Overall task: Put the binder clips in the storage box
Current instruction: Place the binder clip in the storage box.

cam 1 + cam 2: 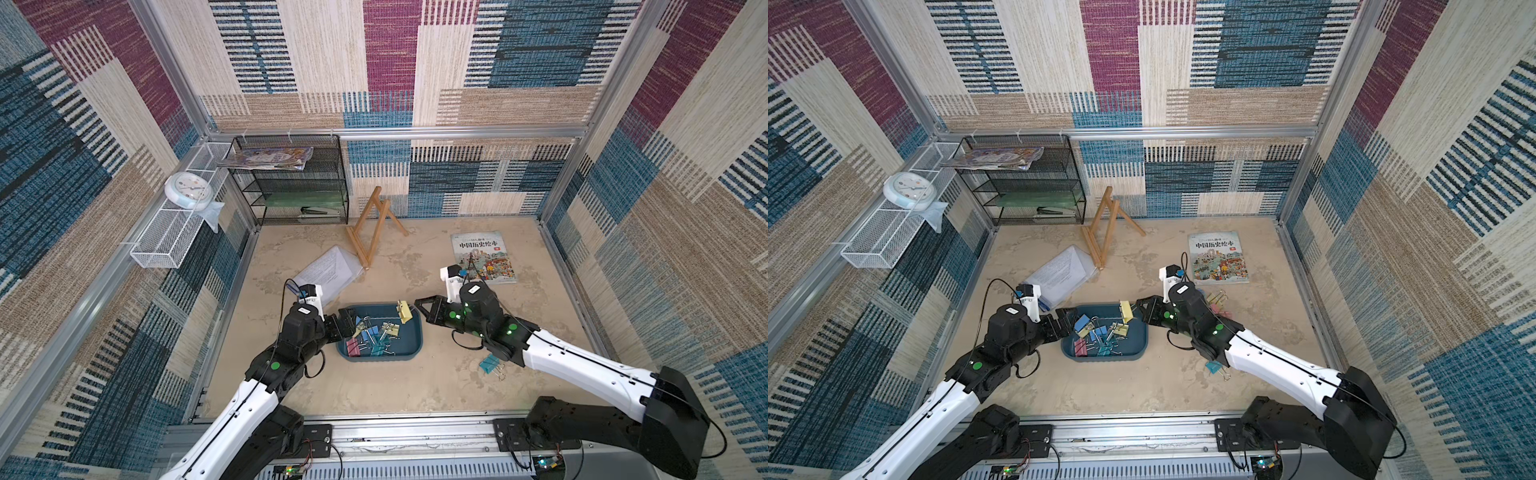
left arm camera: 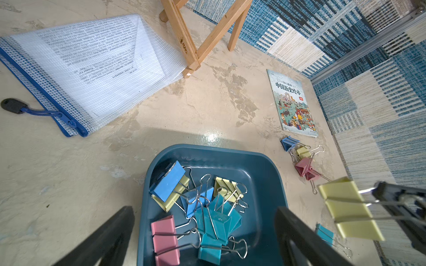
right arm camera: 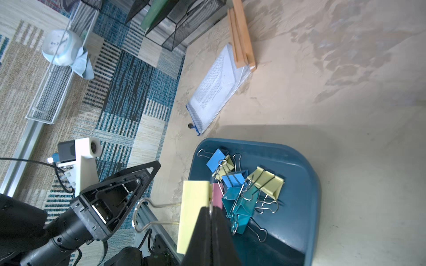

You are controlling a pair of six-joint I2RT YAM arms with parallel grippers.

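The dark teal storage box (image 1: 409, 343) (image 1: 1136, 343) sits mid-table with several pastel binder clips (image 1: 374, 336) (image 2: 207, 207) (image 3: 242, 186) piled inside. My right gripper (image 1: 417, 305) (image 3: 211, 207) is shut on one wire handle of a yellow clip (image 1: 404, 312) (image 2: 348, 209) (image 3: 193, 211), which hangs over the box's far right corner. My left gripper (image 1: 347, 321) (image 2: 204, 210) stands open over the box's left end, holding nothing. A teal clip (image 1: 488, 365) (image 2: 325, 233) lies on the table by the right arm. Blue, yellow and pink clips (image 2: 303, 159) lie near the book.
A picture book (image 1: 484, 257) lies at the back right. A wooden easel (image 1: 370, 232) and a mesh pouch of papers (image 1: 328, 270) are behind the box. A black mesh rack (image 1: 291, 183) stands at the back left, and a white wire basket (image 1: 166, 245) with a clock hangs on the left wall.
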